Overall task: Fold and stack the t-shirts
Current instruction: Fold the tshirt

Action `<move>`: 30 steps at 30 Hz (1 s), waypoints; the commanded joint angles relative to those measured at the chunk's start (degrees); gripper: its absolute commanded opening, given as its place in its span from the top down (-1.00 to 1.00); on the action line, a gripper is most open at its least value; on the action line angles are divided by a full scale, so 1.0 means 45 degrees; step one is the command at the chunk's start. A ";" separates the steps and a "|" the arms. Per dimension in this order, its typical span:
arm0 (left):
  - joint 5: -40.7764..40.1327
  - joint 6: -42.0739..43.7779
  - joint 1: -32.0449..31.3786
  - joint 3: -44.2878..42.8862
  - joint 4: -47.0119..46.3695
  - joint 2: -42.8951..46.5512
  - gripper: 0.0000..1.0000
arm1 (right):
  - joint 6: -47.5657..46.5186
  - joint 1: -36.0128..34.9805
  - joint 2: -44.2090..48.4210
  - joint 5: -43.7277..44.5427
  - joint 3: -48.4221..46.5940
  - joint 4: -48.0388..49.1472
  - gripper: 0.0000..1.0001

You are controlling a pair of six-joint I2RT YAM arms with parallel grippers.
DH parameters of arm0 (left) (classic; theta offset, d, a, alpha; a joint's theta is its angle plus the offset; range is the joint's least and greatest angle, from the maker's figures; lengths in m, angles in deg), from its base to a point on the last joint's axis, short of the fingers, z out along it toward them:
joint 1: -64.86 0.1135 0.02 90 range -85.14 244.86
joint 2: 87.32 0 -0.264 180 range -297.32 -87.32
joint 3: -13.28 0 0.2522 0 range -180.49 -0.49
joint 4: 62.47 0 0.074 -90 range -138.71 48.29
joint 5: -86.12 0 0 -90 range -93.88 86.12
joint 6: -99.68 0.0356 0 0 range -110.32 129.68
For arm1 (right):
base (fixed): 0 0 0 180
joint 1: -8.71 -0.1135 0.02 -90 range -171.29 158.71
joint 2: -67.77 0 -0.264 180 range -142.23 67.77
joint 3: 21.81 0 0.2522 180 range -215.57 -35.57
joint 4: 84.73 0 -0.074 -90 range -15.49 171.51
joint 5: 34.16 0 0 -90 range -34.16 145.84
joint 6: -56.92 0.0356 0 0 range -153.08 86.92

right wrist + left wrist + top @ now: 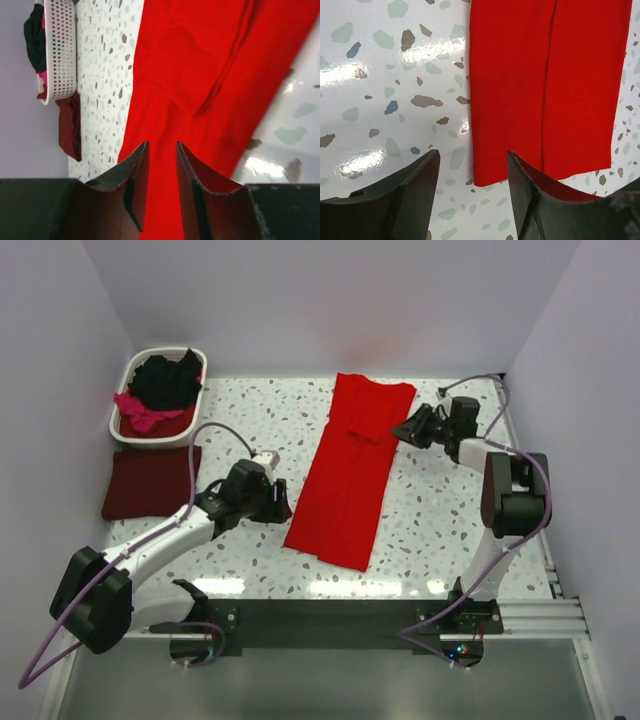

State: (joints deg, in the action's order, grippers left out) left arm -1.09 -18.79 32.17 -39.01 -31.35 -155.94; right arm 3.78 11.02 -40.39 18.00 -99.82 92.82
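A fixed camera looks down over the whole table (430, 510) from behind; two wrist cameras, close in from opposite sides, share the red t-shirt (350, 470).

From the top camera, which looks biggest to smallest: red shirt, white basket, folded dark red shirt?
1. red shirt, clearly largest.
2-3. white basket and folded dark red shirt look about alike; too close to rank.
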 commanded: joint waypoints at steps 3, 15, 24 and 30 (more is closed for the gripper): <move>0.0415 -0.0665 0.0018 0.0396 -0.0694 0.0268 -0.22 | 0.1806 -0.0376 -0.1782 -0.1003 -0.0195 0.2796 0.37; 0.0553 -0.1506 0.0037 0.0846 -0.0129 0.0035 -0.22 | -0.0006 0.0308 -0.2082 -0.1237 0.0429 0.1941 0.25; 0.1002 -0.1642 -0.0002 0.0358 -0.0421 -0.1467 -0.24 | -0.2171 -0.1310 0.2996 0.1842 0.1992 -0.3344 -0.07; 0.1216 -0.1467 -0.0293 -0.0384 -0.0012 -0.2756 -0.12 | -0.1904 -0.3615 0.6765 0.5649 0.3786 -0.7511 -0.12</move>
State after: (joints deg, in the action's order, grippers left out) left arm 2.84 -25.26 31.87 -37.41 -31.00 -166.73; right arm -3.34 -2.67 -15.25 31.18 -87.06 73.04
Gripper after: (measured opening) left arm 0.574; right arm 0.556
